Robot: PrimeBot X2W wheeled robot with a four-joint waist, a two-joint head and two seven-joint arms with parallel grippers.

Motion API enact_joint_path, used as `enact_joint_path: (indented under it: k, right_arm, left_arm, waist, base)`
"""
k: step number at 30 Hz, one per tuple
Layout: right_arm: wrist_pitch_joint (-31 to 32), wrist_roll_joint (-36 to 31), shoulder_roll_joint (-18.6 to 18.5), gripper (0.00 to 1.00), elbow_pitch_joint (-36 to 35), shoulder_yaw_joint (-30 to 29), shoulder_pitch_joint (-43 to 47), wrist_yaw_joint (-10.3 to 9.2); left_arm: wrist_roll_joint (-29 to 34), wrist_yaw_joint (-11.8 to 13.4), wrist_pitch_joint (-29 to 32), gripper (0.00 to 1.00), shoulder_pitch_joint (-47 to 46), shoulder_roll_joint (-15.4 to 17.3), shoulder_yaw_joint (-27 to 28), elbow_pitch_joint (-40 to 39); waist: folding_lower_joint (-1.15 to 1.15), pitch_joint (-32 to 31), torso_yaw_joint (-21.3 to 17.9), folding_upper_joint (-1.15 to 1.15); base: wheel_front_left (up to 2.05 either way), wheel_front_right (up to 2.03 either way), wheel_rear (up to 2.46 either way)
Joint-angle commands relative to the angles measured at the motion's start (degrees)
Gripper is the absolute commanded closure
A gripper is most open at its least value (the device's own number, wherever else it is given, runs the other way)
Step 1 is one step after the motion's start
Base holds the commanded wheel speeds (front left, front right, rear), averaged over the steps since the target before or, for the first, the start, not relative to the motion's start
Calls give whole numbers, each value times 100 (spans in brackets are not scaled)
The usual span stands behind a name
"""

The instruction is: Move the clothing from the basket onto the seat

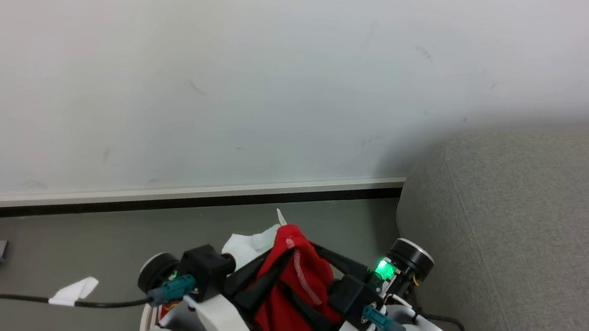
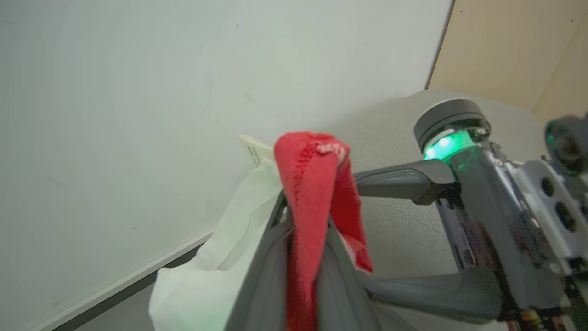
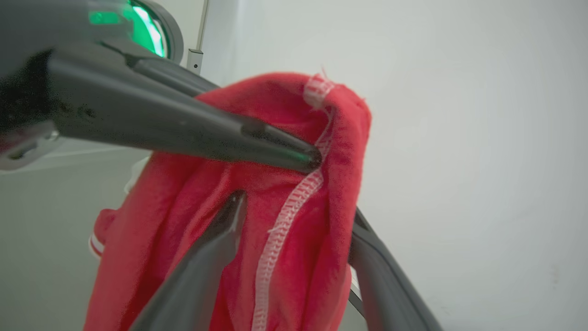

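We see one bundle of red clothing (image 1: pixel 305 275) with a white panel. It hangs at six o'clock in the head view, above the grey floor (image 1: pixel 104 228). The one sofa (image 1: pixel 536 237) fills three o'clock, and the clothing is apart from it. Two pincers meet on the bundle. The left pincer (image 2: pixel 303 216) is pressed together, pinching a red fold near the top. The right pincer (image 3: pixel 296 207) is spread wide, its fingers straddling the hanging cloth.
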Motion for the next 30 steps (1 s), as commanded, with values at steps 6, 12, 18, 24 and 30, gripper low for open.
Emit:
enact_joint_path:
  k: [6,12,18,24,30]
  right_arm:
    - [4,727,64,100,386,406,-199,-13]
    - [1,1079,112,100,329,139,-198,-14]
    - [0,845,66,100,272,-685,-133,-14]
    - [0,459,-88,100,-9,-1673,95,-14]
    - [0,126,-339,100,-474,-2628,457,-14]
  left_arm:
    - [-112,-102,-141,100,-124,-138,-83,83]
    - [-73,-6,-250,24,-121,-110,-32,203]
    - [-20,117,-425,0,-77,-108,18,339]
    - [-28,190,-605,0,16,-151,23,481]
    - [-10,302,-778,0,119,-120,81,569]
  waist:
    - [0,-2,44,0]
    - [0,23,33,0]
    - [0,54,10,0]
    - [0,89,-7,0]
    - [0,147,-148,0]
  base:
    - [0,0,0]
    - [0,0,0]
    - [0,0,0]
    - [0,0,0]
    - [0,0,0]
